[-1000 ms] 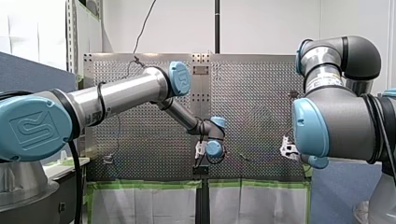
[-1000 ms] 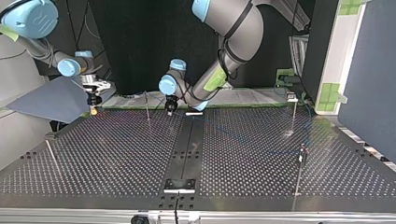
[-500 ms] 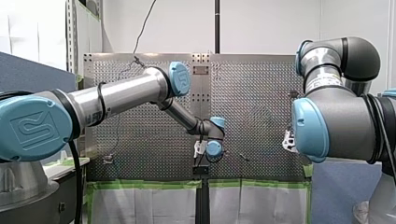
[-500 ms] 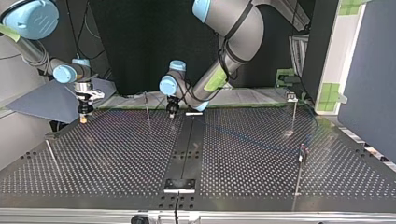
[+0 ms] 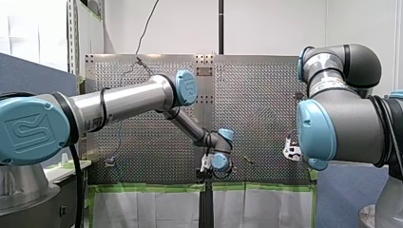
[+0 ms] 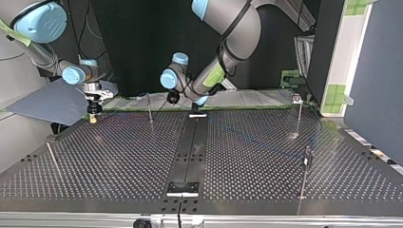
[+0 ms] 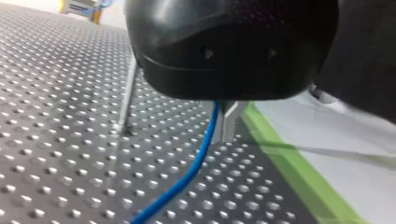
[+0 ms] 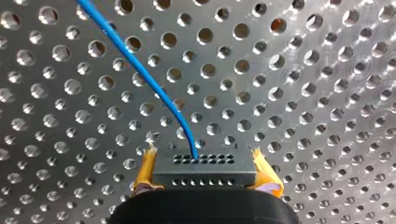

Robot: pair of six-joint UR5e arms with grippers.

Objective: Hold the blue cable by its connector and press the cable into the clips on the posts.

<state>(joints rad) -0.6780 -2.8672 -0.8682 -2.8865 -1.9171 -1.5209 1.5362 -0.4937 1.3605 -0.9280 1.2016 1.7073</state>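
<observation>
My right gripper (image 8: 205,173) was closed on the black connector (image 8: 203,164), with one of its yellow pads (image 8: 145,170) pressed against each short end of the block. The blue cable (image 8: 140,70) left the connector's face midway between the jaws, curved, and ran off ahead and to one side. It passed over the perforated table (image 8: 303,84), which lay close ahead of the jaws. Whether the connector touched the table could not be told.

At my left gripper (image 7: 226,119) the black housing filled much of the wrist view. I could not tell whether the gripper was open or closed, or whether it held anything. The same cable came out from directly under that housing and ran slanting over the table plate, out of view. Beside the gripper and a little further ahead, a thin post (image 7: 128,100) stood upright from the table, apart from the cable. On the gripper's other side a strip of green tape (image 7: 289,163) ran along the table's edge. Far ahead, past the post, the yellow-padded right gripper showed small at the table's far side.

In the top view the two grippers were well apart, with a slim post standing between them near the table edge by the arms.
</observation>
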